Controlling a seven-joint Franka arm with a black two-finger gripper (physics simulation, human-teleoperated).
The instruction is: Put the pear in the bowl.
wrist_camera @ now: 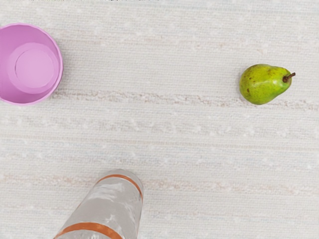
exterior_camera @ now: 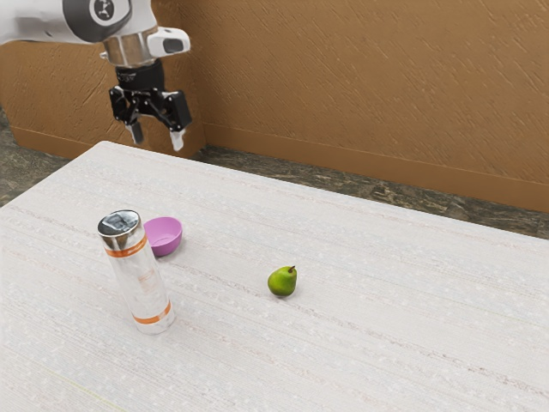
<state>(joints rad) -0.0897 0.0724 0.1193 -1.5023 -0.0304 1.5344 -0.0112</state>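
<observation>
Fingers (exterior_camera: 177, 140) hanging released; stemmed green pear (exterior_camera: 282, 282) lying uncovered.
Orange-banded, clear cylindrical bottle (exterior_camera: 141, 287) is partly hiding round pink bowl (exterior_camera: 174, 244).

The pink bowl (wrist_camera: 35, 67) is sitting on the pale, faintly striped bench (wrist_camera: 164, 124), its open side facing the camera and its round inner bottom showing; the view's edge is cutting off part of its rim. The green pear (wrist_camera: 261, 84) is lying well apart from it, its brown stem pointing away from the bowl and small brown specks dotting its skin. A greyish bottle (wrist_camera: 107, 199) with two orange bands is standing apart from both, running partly out of view.
</observation>
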